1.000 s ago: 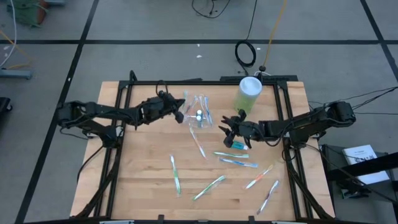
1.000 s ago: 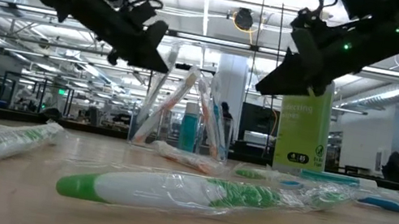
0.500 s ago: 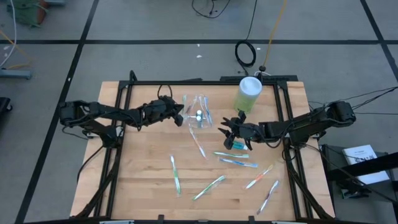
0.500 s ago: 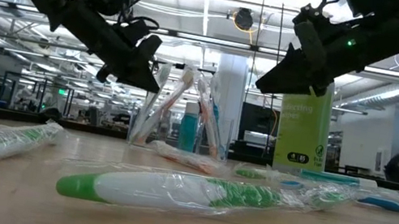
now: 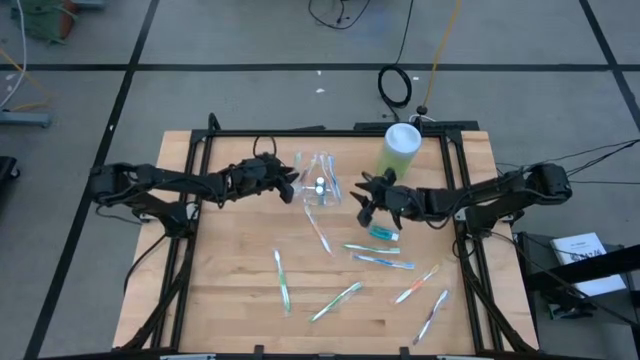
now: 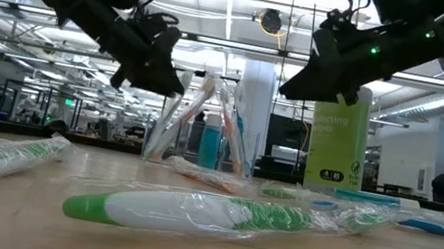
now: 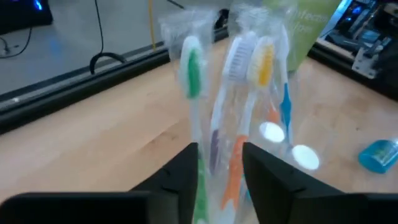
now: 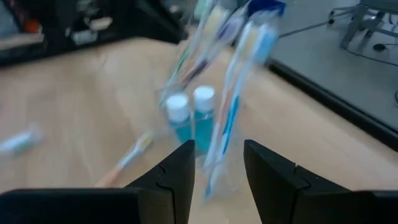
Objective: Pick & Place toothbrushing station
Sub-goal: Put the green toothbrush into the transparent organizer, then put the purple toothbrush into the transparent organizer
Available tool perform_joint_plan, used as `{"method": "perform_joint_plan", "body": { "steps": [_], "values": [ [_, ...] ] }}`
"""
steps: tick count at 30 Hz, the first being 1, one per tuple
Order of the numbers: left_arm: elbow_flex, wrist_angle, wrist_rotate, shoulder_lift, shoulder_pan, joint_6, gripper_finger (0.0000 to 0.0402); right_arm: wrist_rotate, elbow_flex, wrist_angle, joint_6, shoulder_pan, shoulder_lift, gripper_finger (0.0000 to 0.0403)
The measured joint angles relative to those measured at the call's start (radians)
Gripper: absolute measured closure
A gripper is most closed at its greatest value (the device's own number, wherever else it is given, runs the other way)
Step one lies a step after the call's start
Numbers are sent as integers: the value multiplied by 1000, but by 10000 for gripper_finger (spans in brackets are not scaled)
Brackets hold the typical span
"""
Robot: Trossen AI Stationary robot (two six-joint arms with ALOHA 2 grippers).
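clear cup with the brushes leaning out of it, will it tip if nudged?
Probably yes. The cup looks thin and light, and its brushes stand well above the rim, leaning outward, so it seems top-heavy. The two tubes inside may add a little ballast. Its smooth wall could also slide on the table.

Left gripper [image 5: 291, 186]: now sits just beside the clear container [image 5: 319, 179] on its left side, lower in the low view than a second ago; its fingers, pressed together earlier, stand apart with a gap in the left wrist view.
Right gripper [image 5: 364, 200]: has moved toward the clear container from the teal tube [image 5: 382, 232], now near the container's right side; its spread fingers are unchanged in width.
Teal tube: earlier partly covered by the right gripper in the high view, now lies exposed, apart from it.
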Motion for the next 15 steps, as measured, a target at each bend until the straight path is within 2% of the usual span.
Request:
{"method": "perform_joint_plan", "body": {
  "steps": [3, 8, 12, 15],
  "values": [
    [15, -113, 0, -63, 0, -2, 246, -31, 0, 18, 13, -25, 0, 271],
    [18, -338, 22, -198, -3, -53, 224, -249, 0, 19, 62, -35, 0, 271],
    [18, -507, 137, -328, -5, -84, 223, -260, -1, 47, 67, -27, 23, 270],
    [18, -610, 226, -415, -5, -93, 228, -257, 0, 146, 86, -25, 56, 270]
  ]
}}
